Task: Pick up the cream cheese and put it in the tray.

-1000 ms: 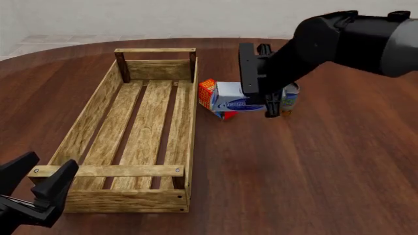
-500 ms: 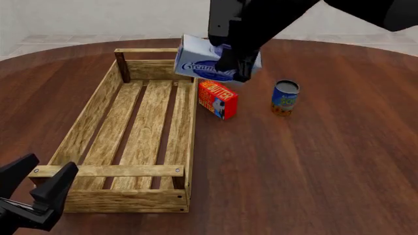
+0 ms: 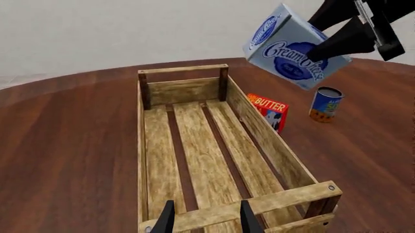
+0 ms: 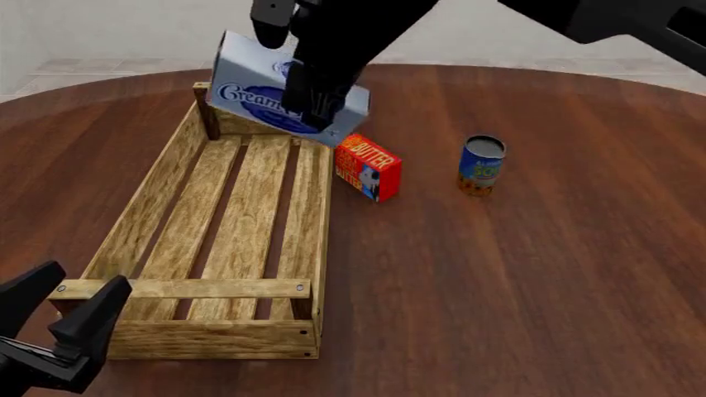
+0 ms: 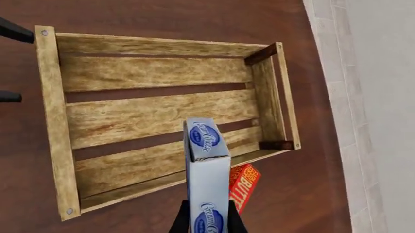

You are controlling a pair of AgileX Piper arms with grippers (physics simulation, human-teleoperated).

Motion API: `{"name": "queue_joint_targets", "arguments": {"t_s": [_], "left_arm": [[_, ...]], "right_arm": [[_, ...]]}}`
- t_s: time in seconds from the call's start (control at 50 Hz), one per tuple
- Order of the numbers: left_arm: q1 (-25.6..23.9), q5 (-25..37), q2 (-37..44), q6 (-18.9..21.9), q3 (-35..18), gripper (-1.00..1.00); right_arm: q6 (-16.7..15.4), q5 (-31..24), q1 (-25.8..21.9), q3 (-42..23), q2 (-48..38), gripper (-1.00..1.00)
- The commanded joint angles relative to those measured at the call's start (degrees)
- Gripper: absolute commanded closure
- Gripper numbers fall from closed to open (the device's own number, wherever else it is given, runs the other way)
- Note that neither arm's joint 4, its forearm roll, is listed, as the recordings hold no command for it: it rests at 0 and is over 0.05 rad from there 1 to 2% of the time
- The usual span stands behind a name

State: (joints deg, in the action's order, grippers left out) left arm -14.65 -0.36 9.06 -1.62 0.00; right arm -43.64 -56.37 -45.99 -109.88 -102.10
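right claw (image 4: 312, 98) clenched on the cream cheese (image 4: 256, 93), box airborne and tilted over the far right corner of the tray (image 4: 145, 207), not yet inside. judgement: light, stiff carton with smooth printed faces, so it could slip; pinch across the narrow sides near mid-body, as it's held now. butter box (image 4: 368, 168) sits just outside the tray's right wall, can (image 4: 482, 165) further right. left claw (image 4: 61, 318) spread open, idle at the tray's near end.

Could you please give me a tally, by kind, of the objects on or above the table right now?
Boxes: 2, the cream cheese held in the right gripper and the butter box
Cans: 1, the blue can
Crates: 1, the tray
Total: 4
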Motion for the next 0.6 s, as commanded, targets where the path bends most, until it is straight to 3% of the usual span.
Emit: {"name": "queue_joint_targets", "arguments": {"t_s": [0.02, 0.32, 0.4, 0.6], "left_arm": [[-0.4, 0.3, -0.4, -0.2, 0.0, -1.0], [-0.5, 1.1, -1.6, -0.4, 0.0, -1.0], [-0.9, 1.3, -2.0, 0.4, 0.0, -1.0], [-1.1, 1.4, -2.2, 0.3, 0.0, -1.0]], "right_arm": [[5.8, 1.4, -2.9, -3.0, -2.9, 1.0], [7.8, 9.3, -6.7, 3.4, -4.0, 1.0], [8.9, 13.5, -7.8, 7.6, -4.0, 1.0], [9.3, 16.5, -8.5, 9.9, -5.8, 1.0]]}}
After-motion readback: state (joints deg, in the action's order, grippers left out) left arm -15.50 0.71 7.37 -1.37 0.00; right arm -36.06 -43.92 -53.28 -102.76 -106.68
